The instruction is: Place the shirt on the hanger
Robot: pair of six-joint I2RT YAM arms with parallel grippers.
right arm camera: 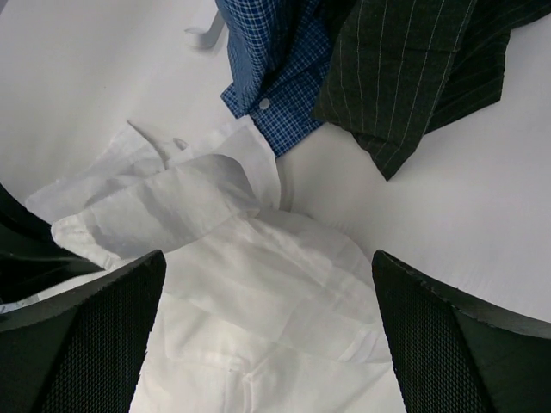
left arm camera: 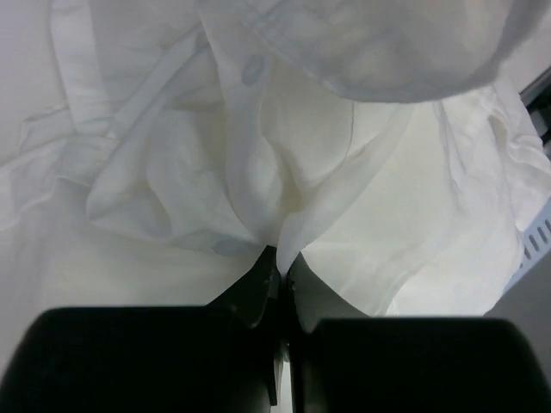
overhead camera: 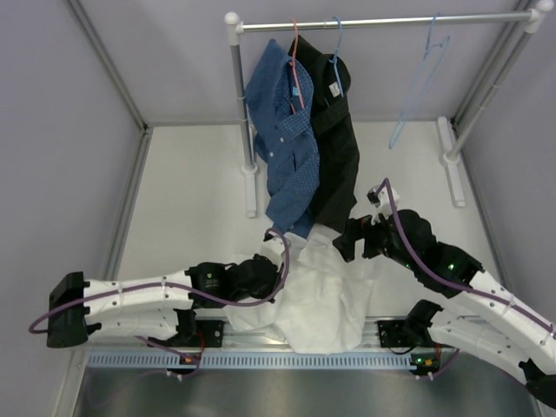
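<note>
The white shirt (overhead camera: 323, 300) lies crumpled on the table between the two arms. My left gripper (overhead camera: 274, 271) is at its left edge, shut on a fold of the white fabric (left arm camera: 344, 172); the jaws are pinched together with cloth between them (left arm camera: 282, 262). My right gripper (overhead camera: 345, 240) hovers over the shirt's far edge, open wide and empty, with the shirt (right arm camera: 258, 292) spread below between its fingers (right arm camera: 112, 335). The light-blue wire hanger (overhead camera: 422, 80) hangs bare on the rail at the back right, away from both grippers.
A rail (overhead camera: 382, 22) on two posts spans the back. A blue checked shirt (overhead camera: 285, 139) on a pink hanger and a black shirt (overhead camera: 339, 152) on a blue hanger hang from it, their hems (right arm camera: 275, 69) near the white shirt. Grey walls enclose the table.
</note>
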